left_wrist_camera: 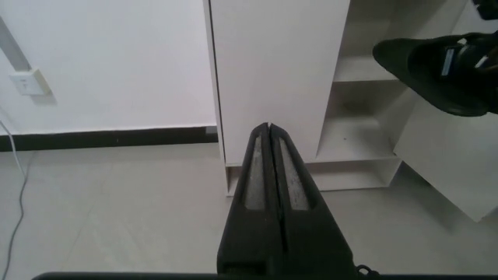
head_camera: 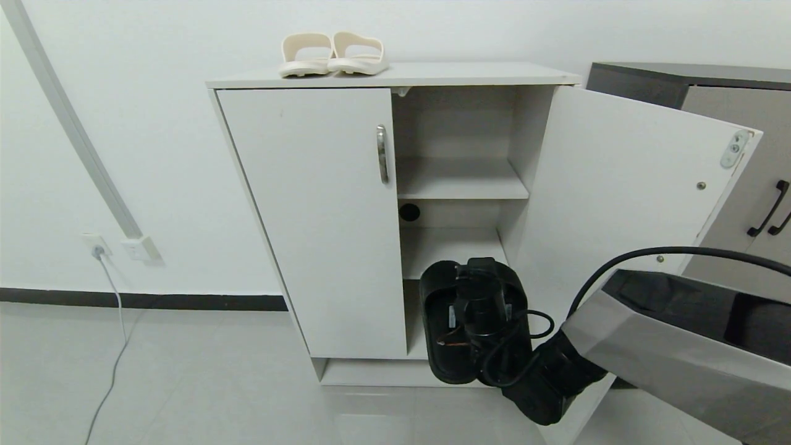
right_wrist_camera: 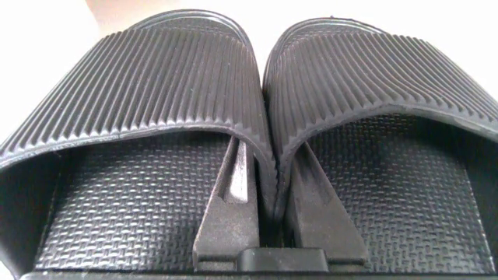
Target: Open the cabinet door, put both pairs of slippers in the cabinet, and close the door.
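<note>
Head view: cream slippers (head_camera: 334, 55) sit atop the white cabinet (head_camera: 395, 74), its right door (head_camera: 618, 185) open. The right gripper (head_camera: 479, 306) holds the black slippers (head_camera: 440, 321) before the lower shelf (head_camera: 451, 247). Left wrist view: left gripper (left_wrist_camera: 268, 136) above the floor (left_wrist_camera: 117, 202), jaws together. Right wrist view: jaws clamped on the black slippers' adjoining ribbed straps; the footbeds are fine-gridded

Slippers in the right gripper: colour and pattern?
Black slippers, ribbed straps, pebbled footbeds; right wrist view shows it best.
</note>
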Available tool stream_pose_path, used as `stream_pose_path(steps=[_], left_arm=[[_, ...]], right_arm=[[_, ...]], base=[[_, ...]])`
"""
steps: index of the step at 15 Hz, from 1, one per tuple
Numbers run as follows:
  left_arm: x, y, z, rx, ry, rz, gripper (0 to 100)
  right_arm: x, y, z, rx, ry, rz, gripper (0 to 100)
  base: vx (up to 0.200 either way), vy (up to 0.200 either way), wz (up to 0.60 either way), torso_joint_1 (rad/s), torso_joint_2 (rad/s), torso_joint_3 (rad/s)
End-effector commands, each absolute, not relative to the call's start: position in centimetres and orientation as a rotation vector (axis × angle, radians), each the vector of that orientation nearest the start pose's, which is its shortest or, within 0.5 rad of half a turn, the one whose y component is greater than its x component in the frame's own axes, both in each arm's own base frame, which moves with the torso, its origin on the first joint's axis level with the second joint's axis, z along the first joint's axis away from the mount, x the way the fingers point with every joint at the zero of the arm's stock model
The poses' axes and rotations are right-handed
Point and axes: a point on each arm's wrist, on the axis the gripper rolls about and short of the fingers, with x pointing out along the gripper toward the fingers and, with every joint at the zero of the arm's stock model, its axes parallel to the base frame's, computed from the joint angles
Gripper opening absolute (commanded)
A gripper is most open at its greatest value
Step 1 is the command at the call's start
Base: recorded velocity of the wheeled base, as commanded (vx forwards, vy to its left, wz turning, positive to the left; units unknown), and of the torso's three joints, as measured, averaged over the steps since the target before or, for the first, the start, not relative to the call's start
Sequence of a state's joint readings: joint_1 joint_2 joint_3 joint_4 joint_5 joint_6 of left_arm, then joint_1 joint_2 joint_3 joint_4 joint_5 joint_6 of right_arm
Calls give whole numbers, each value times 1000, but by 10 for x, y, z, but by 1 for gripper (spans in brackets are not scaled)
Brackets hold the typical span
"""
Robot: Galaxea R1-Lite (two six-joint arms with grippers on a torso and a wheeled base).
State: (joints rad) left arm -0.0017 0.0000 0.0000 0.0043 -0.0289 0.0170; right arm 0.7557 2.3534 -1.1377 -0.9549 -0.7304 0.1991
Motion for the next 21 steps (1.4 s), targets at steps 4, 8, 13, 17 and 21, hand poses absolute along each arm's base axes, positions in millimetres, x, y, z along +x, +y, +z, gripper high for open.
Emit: stream_pose_path(steps=[4,8,13,17,21], left_arm=[[-23,-1,75,17,6,-31,0],[-23,-1,75,17,6,-31,0],[-23,-1,75,17,6,-31,0],[-23,-1,75,17,6,-31,0],[-23,-1,75,17,6,-31,0]], right_arm=[[336,293,26,7,220,-2,0],[336,294,24,8,220,-2,0],[341,297,18,47,143,-13,0],[343,296,24,40,67,-13,0],[343,296,26,44,58,-14,0]], base=[[0,0,0,1,3,-109],[0,0,0,1,-4,-199],[0,0,0,7,3,-149],[0,0,0,0,0,0],[150,0,0,2,1,1]])
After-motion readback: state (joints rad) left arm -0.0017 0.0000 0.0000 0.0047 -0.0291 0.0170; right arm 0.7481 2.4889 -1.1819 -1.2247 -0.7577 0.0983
